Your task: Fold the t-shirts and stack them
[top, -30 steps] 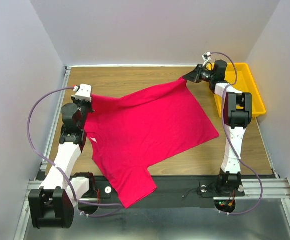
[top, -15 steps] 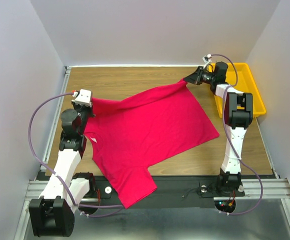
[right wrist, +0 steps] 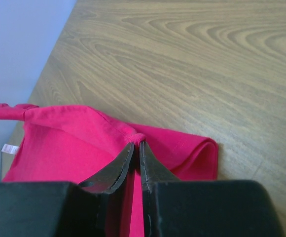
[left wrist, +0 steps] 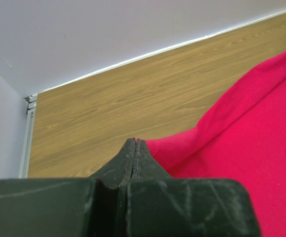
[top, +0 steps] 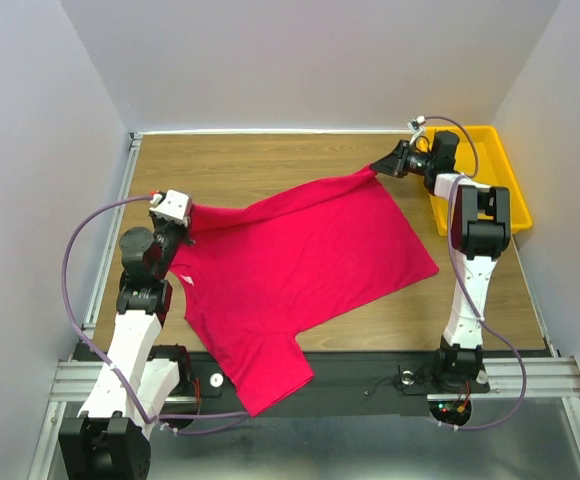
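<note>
Crimson cloth t-shirt (top: pixel 300 260) — soft folds; woodgrain table (top: pixel 270 160).

The top view looks down from above and behind the arm bases (top: pixel 457 362), taking in the whole table (top: pixel 270 160) from near edge to far wall (top: pixel 310 60). The right wrist view sits close and low over the table, the left one higher. The one behind the left tool (left wrist: pixel 134 148) faces the far wall, and the one behind the right tool (right wrist: pixel 136 145) faces left. All three share the t-shirt (top: pixel 300 260) along its far edge.
</note>
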Controlling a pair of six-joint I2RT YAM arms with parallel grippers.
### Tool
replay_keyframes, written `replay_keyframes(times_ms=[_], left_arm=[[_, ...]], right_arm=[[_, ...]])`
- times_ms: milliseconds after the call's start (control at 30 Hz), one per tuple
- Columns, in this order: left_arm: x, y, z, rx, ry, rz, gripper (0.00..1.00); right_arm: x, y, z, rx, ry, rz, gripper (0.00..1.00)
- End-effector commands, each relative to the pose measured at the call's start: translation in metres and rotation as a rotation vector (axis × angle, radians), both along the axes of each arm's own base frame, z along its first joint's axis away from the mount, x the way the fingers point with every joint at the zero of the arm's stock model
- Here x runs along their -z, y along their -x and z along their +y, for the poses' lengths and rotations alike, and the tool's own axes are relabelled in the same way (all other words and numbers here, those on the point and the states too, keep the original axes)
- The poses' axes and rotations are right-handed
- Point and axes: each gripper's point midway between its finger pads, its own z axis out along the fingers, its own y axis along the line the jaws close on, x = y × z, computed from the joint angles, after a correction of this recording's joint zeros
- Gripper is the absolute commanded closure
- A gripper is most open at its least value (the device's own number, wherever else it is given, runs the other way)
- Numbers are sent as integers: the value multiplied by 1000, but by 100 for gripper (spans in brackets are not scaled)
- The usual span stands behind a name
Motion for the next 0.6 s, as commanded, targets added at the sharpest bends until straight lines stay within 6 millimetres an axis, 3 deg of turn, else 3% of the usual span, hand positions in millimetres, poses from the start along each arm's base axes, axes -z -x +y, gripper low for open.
replay_keyframes(times_ms=[0, 333, 567], left_arm=[[-4, 5, -8, 57, -18, -22, 100], [10, 14, -21, 138, -32, 18, 100], [7, 25, -32, 211, -48, 0, 100]], right_arm=[[-46, 2, -3, -18, 28, -151, 85], [-41, 6, -10, -2, 40, -137, 83], [-29, 12, -13, 8, 75, -108, 82]])
